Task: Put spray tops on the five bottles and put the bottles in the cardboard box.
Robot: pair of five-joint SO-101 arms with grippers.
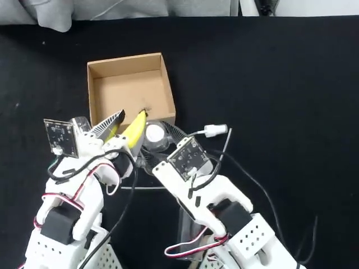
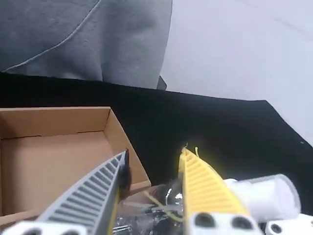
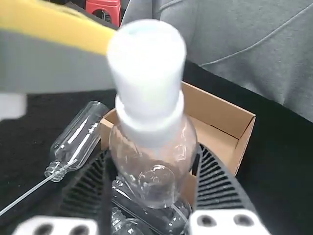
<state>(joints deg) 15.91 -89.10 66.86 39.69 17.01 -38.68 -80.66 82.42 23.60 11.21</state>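
Bottle (image 3: 149, 144), clear plastic with a white top (image 3: 146, 63) on its neck, sits clamped upright in the right claw (image 3: 151, 171), just beside the near wall of the cardboard box (image 1: 168, 81). It looks light, thin-walled and slick, so I'd say a gentle squeeze round the belly suits it. Left claw (image 2: 151, 178) hangs part open, holding nothing, close by that top. A bare bottle (image 3: 78, 137) lies on the desk (image 1: 280, 84), and a loose spray top (image 1: 216, 130) lies nearby.

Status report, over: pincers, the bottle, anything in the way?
Left pincer open, by the box. Right pincer shut on bottle, white top on, outside the box. Uncapped bottle lying nearby.
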